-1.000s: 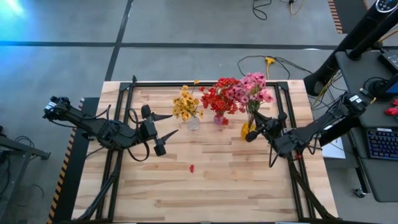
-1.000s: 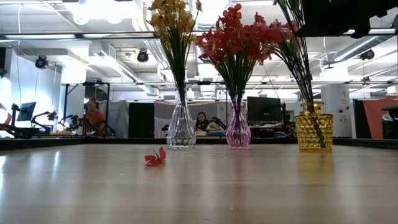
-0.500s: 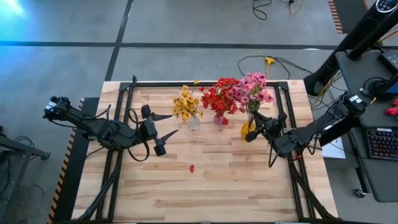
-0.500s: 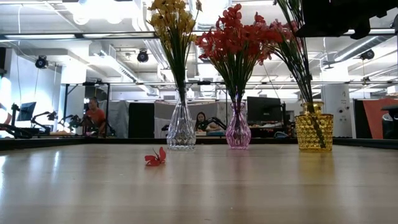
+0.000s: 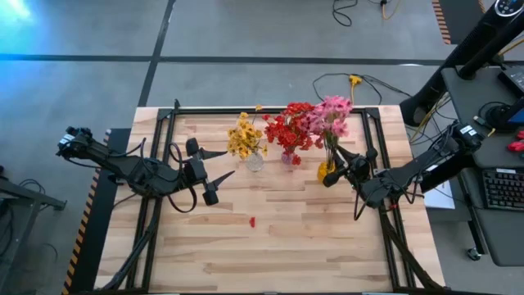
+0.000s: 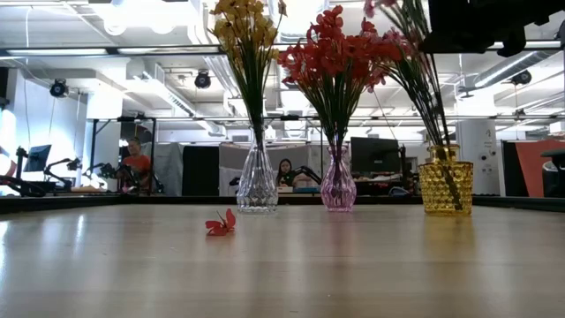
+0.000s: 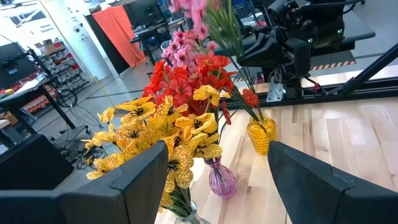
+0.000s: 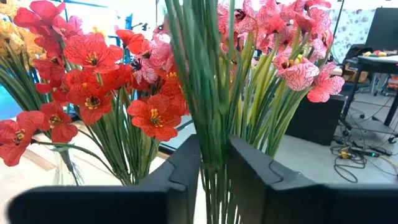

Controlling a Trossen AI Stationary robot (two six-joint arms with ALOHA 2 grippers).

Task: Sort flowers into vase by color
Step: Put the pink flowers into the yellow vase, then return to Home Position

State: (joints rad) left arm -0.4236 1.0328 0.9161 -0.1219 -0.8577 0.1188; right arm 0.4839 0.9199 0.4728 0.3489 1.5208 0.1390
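Flowers: pink flowers [image 5: 332, 112] stems between right gripper [image 5: 335, 169] jaws, loosely pinched; left gripper [image 5: 219, 164] jaws spread.

Wooden worktop [image 5: 278, 254] on a grey floor [image 5: 82, 82]; keyboard [image 5: 501, 188] at its right; two people [image 6: 134, 163] seated far behind

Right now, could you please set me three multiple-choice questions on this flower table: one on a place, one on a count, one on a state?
1. Where is the loose red blossom?
A. On the bare wooden tabletop
B. In the clear glass vase
C. In a claw

2. How many vases stand on the table?
A. Two
B. Three
C. Four

3. What is the right claw doing?
A. Hanging apart from everything
B. Resting on the table
C. Straddling the green stems of the pink flowers

Answers: 1 A, it lies alone before the vases. 2 B, clear, pink and amber. 3 C, stems pass between its fingers.
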